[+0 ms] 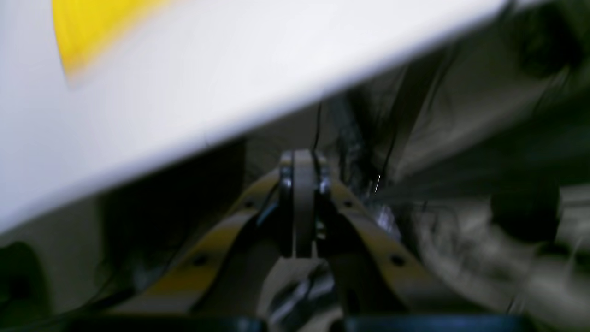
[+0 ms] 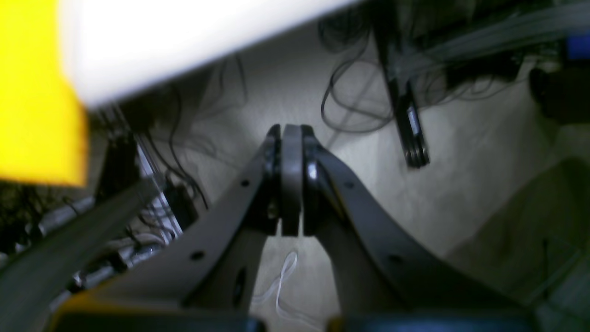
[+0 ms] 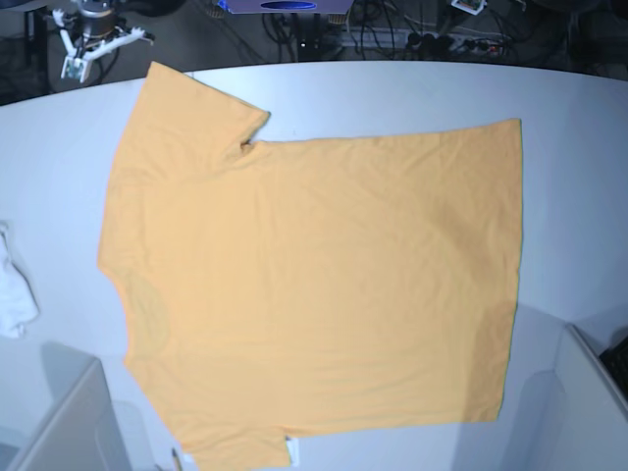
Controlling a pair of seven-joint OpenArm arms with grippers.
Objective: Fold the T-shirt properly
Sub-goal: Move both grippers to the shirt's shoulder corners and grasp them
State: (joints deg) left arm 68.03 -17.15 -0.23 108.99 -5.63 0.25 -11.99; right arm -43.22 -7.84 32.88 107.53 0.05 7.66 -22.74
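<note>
The T-shirt (image 3: 314,285) is spread flat on the bench (image 3: 569,118); soft and limp, it is best pinched at hem corners (both grippers (image 1: 302,203) (image 2: 291,180) are pressed together, empty).

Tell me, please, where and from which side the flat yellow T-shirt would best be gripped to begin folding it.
Probably at the hem corners: the T-shirt lies spread flat, neckline toward the base view's left and the straight hem on its right. The hem's far and near corners are bare edges on the table, so fingers could likely slide under them from the hem side and carry that edge toward the neckline.
</note>
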